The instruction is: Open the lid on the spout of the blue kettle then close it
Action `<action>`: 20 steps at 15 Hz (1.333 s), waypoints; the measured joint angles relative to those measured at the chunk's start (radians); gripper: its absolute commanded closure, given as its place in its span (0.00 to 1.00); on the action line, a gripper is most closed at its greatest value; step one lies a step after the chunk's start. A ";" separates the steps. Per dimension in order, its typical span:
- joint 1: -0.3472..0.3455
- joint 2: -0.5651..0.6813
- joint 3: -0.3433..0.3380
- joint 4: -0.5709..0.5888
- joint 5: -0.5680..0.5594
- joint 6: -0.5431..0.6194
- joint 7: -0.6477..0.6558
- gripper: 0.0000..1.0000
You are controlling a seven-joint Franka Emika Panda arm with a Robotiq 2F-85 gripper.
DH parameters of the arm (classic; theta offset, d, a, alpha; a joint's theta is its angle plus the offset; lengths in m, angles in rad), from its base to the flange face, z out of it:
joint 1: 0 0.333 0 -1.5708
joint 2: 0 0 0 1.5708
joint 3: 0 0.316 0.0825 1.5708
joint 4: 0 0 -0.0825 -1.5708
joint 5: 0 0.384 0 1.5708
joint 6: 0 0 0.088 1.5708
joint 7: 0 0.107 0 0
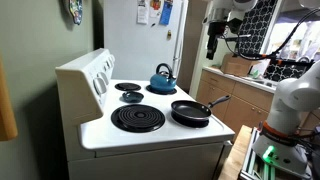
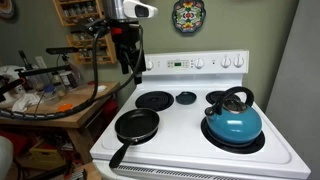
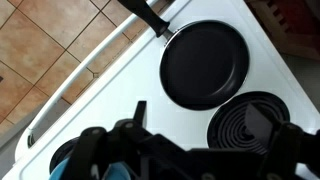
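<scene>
Blurred and dark, the gripper fills the bottom edge of the wrist view. Its fingers stand wide apart with nothing between them, and it looks down on the cooktop from above. In both exterior views it hangs high in the air off the pan's side of the range, well apart from the kettle and touching nothing.

Below it is the white electric stove, with its control panel upright at the back. A black frying pan sits on a front burner, its handle pointing out past the stove's front edge. Behind the pan is a bare coil burner.

The blue kettle stands upright on the other front burner, across the cooktop from the pan, its dark arched handle raised. Even at this size both the spout and the lid can be picked out.
</scene>
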 measured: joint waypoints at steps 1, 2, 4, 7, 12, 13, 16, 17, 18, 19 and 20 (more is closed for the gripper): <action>0.000 0.000 0.000 0.000 0.000 0.000 0.000 0.00; 0.000 0.000 0.000 0.000 0.000 0.000 0.000 0.00; -0.007 0.001 0.000 -0.001 0.000 0.000 0.012 0.00; -0.066 0.021 -0.011 -0.017 -0.004 0.016 0.087 0.00; -0.165 0.072 -0.015 -0.087 -0.047 0.219 0.187 0.00; -0.175 0.087 -0.014 -0.101 -0.056 0.271 0.206 0.00; -0.188 0.146 -0.008 -0.123 -0.081 0.403 0.263 0.00; -0.188 0.169 -0.007 -0.123 -0.084 0.439 0.274 0.00; -0.188 0.191 -0.007 -0.121 -0.084 0.470 0.282 0.00; -0.188 0.210 -0.007 -0.116 -0.084 0.489 0.288 0.00; -0.188 0.222 -0.007 -0.112 -0.084 0.497 0.292 0.00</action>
